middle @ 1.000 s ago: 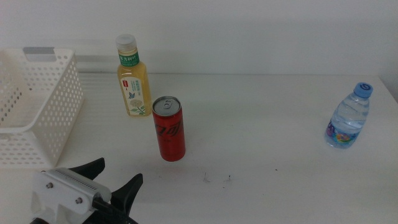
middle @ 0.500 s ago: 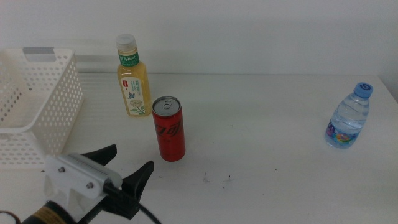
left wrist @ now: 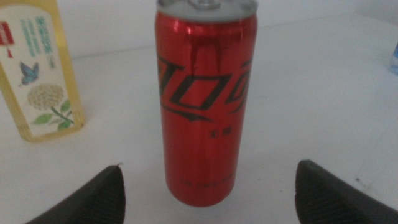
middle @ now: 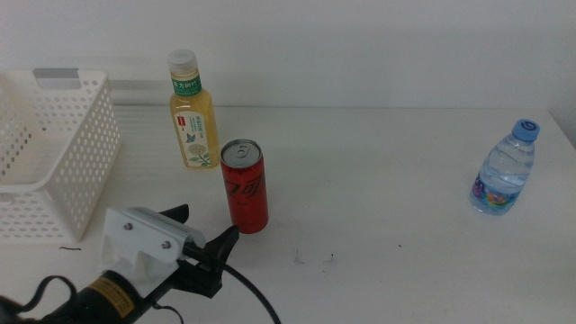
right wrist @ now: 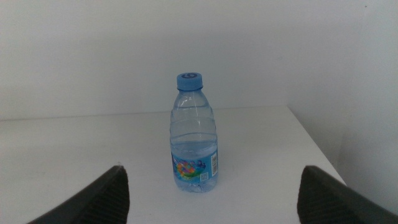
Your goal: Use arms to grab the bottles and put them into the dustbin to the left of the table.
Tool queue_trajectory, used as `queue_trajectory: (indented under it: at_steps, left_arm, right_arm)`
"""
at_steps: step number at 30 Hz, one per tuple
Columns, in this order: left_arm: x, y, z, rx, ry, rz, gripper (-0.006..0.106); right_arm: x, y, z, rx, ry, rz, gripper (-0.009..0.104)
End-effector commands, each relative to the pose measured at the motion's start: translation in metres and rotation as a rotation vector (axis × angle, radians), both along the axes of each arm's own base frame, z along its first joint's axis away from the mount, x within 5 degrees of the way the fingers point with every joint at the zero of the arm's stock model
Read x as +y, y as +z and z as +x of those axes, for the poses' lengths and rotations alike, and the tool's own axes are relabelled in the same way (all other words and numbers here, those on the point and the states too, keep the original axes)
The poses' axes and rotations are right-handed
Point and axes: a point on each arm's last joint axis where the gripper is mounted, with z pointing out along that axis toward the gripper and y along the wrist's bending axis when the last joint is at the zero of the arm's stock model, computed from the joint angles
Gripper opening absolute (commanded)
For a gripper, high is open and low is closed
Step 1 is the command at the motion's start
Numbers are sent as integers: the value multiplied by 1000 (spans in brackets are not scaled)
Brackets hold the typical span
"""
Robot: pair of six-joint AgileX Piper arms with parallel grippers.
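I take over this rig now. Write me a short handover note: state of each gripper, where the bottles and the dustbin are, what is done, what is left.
Left gripper: open, empty, low over the table, lined up on the red can, jaws not yet around it.
Right gripper: open, empty, out of the middle view, facing the water bottle from a distance.
Tea bottle: upright behind the can, next to the dustbin at the left side.
Water bottle: upright near the right edge.
Done: nothing shows in the visible part of the dustbin.
Left: grab all three and drop them in the dustbin, probably the can first.
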Motion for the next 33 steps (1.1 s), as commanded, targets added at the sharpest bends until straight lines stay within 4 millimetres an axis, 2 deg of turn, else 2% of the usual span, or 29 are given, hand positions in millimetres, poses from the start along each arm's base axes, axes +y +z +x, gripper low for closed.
queue_trajectory:
  at_steps: [1,22,33]
  left_arm:
    - [-4,-2,5,1,-6,-26,94]
    - [-29,-10,59,-47,-30,-47,94]
    - [-38,-24,77,-32,-34,-51,94]
  right_arm:
    - [-1,0,0,-9,-9,-9,93]
    - [-1,0,0,-9,-9,-9,93]
    - [-1,0,0,-9,-9,-9,93]
